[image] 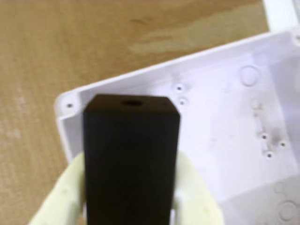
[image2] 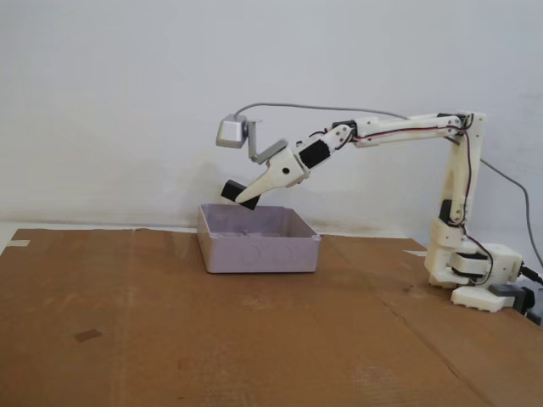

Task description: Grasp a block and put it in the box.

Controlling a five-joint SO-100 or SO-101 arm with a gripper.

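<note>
While clamped between the 2 pale fingers (image: pixel 61 197) of the gripper (image2: pixel 242 197), hangs tilted above the box (image2: pixel 259 252): the block (image2: pixel 233 190).

We see soft, even light in the fixed view — bright on the white wall (image2: pixel 127 85), with only faint shadows beneath the box (image2: pixel 259 242) on the surface (image2: pixel 170 331). The picture is mildly grainy. In the wrist view everything is blurred: the block (image: pixel 131 159) is a near-featureless dark mass, and the box (image: pixel 225 131) washes out toward white glare — edges smear at the right.
</note>
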